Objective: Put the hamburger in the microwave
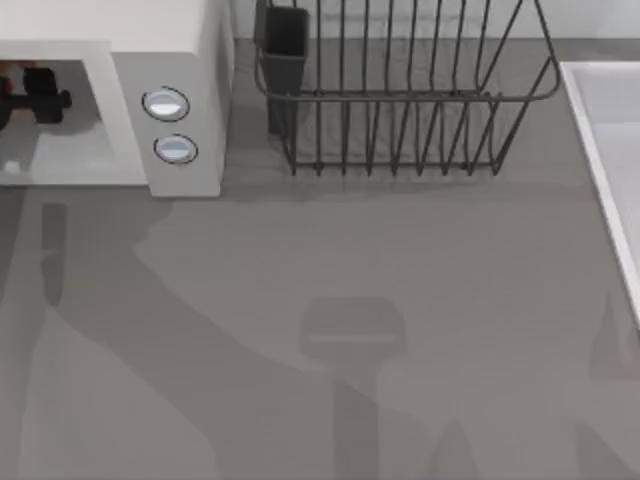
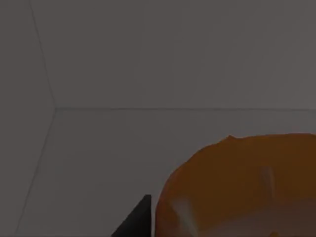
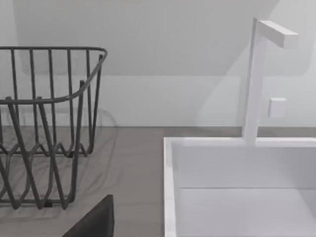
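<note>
The grey table (image 1: 420, 330) runs under everything we see from above. On it at the far left stands the white microwave (image 1: 170, 40), its cavity open towards the near edge and its control panel on the right of that opening. At the table's right edge lies the white sink (image 1: 605, 130), a square basin with a slim white faucet (image 3: 254, 84) rising from its back rim. Between microwave and sink, along the far side, sits the black wire dish rack (image 1: 400, 110), with a dark cutlery holder (image 1: 285, 35) fixed in its left corner, just beside the microwave's wall.

Our left gripper (image 1: 35, 100) reaches inside the microwave's cavity at the left of the top view (a black shape against the pale floor). From the left wrist camera we look into the grey inner corner of the oven. The hamburger (image 2: 237, 187), orange-brown with pale patches, sits close before that lens against a dark fingertip (image 2: 138, 222), so the jaws are clenched on it and it is within the microwave.

Our right gripper (image 3: 94, 222) is parked facing the rack and sink. Released or clenched, we cannot tell.

Smallest are the two round silvery-blue knobs (image 1: 165, 104), one above the other on the panel.
</note>
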Robot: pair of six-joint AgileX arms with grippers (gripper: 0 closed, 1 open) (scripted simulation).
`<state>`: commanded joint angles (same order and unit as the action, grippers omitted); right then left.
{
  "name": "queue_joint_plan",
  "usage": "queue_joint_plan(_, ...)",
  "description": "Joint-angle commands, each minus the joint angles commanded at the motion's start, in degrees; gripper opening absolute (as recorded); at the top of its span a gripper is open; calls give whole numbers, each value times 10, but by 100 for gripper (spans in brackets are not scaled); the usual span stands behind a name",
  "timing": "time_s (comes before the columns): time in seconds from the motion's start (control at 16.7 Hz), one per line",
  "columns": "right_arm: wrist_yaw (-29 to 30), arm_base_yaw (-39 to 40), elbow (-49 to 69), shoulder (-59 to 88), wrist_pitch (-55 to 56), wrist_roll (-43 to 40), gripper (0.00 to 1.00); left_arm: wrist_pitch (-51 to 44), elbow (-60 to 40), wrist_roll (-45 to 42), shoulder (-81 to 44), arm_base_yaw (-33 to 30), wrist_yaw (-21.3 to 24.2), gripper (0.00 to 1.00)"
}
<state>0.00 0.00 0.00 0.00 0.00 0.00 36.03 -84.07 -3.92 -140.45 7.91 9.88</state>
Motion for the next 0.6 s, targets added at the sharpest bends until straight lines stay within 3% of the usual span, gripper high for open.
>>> queue_joint_plan(0.3, 0, 0, 0, 0, 0, 0, 100, 0, 0, 0, 0, 0, 0, 98)
queue_joint_plan(0.6, 0, 0, 0, 0, 0, 0, 100, 0, 0, 0, 0, 0, 0, 100)
